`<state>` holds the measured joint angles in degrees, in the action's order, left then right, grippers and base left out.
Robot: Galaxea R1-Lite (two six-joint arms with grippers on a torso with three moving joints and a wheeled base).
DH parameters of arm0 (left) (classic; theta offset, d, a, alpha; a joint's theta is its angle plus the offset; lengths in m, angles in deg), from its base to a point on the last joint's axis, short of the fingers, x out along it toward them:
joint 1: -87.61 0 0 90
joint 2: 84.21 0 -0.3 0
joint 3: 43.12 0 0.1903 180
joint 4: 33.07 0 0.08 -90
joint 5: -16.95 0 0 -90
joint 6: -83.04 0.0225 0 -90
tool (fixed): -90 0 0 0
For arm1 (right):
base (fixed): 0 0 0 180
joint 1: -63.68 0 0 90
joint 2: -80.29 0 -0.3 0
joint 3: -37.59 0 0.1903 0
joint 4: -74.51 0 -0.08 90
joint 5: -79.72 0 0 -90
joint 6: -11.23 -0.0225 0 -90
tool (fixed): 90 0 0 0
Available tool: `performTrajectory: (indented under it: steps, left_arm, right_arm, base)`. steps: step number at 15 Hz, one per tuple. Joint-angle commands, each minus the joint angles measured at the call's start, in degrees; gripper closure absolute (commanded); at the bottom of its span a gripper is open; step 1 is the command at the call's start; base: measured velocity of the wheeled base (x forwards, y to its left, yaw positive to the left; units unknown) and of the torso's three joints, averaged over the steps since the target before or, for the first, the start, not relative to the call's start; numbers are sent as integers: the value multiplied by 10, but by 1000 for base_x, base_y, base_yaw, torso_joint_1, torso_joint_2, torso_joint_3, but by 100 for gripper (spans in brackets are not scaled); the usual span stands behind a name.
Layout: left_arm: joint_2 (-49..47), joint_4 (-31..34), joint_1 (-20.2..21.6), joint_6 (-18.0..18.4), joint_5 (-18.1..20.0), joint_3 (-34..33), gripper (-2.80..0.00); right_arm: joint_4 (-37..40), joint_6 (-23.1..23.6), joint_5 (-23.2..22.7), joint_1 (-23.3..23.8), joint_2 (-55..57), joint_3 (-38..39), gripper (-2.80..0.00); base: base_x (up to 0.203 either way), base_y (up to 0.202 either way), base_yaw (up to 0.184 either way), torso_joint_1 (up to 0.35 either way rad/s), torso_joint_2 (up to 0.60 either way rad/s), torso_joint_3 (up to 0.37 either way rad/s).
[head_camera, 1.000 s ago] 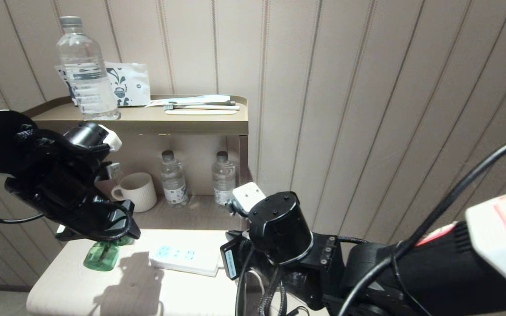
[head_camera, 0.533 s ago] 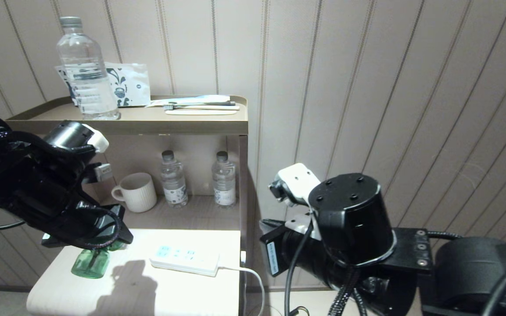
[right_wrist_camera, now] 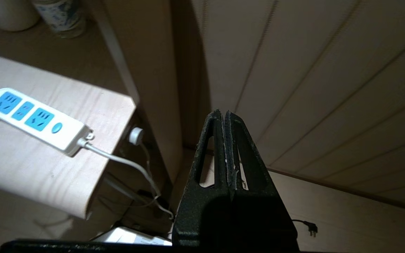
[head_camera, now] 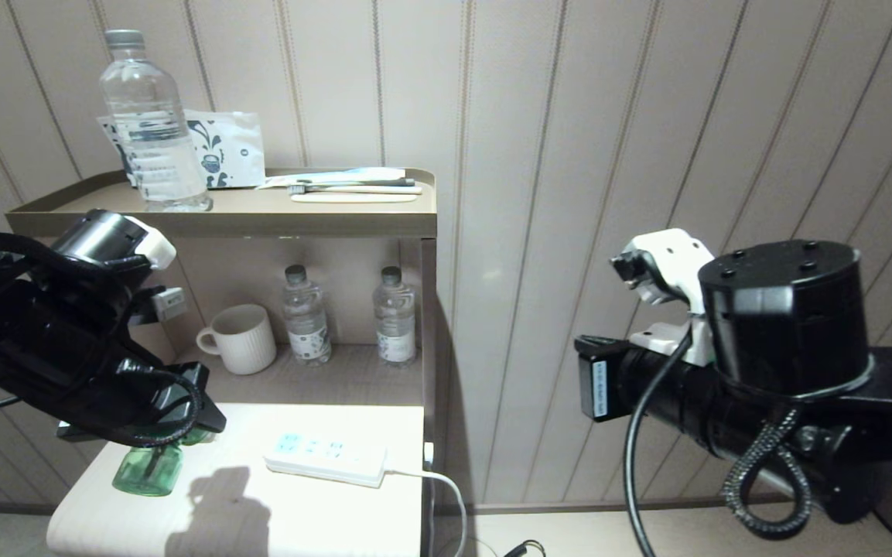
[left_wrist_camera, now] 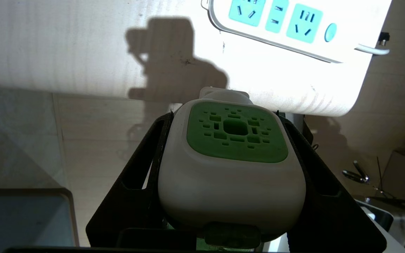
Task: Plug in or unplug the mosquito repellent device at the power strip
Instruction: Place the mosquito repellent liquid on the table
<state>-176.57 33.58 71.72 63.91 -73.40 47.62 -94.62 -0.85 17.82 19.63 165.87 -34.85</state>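
My left gripper (left_wrist_camera: 224,114) is shut on the mosquito repellent device (left_wrist_camera: 230,168), with a black finger on each side of its white head and green vented top. In the head view the device's green bottle (head_camera: 148,469) hangs under the left gripper (head_camera: 182,422), over the left part of the light table (head_camera: 322,518). The white power strip (head_camera: 326,458) lies flat on the table to the device's right, apart from it. Its blue-green sockets (left_wrist_camera: 293,24) are bare. My right gripper (right_wrist_camera: 222,114) is shut on nothing, off the table's right side near the wall, away from the strip (right_wrist_camera: 35,119).
A shelf unit behind the table holds a mug (head_camera: 240,338) and two small water bottles (head_camera: 306,313). A tall bottle (head_camera: 153,124) and toothbrushes (head_camera: 353,189) lie on top. The strip's white cord (head_camera: 446,483) drops off the table's right edge. The right arm (head_camera: 724,371) fills the right foreground.
The right arm has swung away from the strip, rightward and upward, uncovering the table's right edge and the cord. The left gripper has drifted a little left with the device.
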Motion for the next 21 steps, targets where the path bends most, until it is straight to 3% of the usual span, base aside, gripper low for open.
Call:
performTrajectory:
  steps: [1, 4, 15, 18, 21]
  left_arm:
    - [7, 2, 0, -1, 0, -1, 0]
    - [10, 2, 0, -2, 1, -3, 0]
    - [17, -4, 0, -2, 3, -7, 0]
    - [19, -13, 0, 0, 3, -16, 0]
    - [25, -18, 0, 3, 3, -22, 0]
  right_arm:
    - [2, 11, 14, 24, -52, 15, 0]
    - [4, 50, 42, 79, -102, 53, 0]
    - [12, 92, 143, 285, -314, 183, 0]
    - [13, 107, 159, 363, -383, 219, 0]
    - [11, 120, 160, 387, -445, 259, 0]
  base:
    - [0, 0, 0, 0, 0, 0]
    - [0, 0, 0, 0, 0, 0]
    - [0, 0, 0, 0, 0, 0]
    - [0, 0, 0, 0, 0, 0]
    - [0, 0, 0, 0, 0, 0]
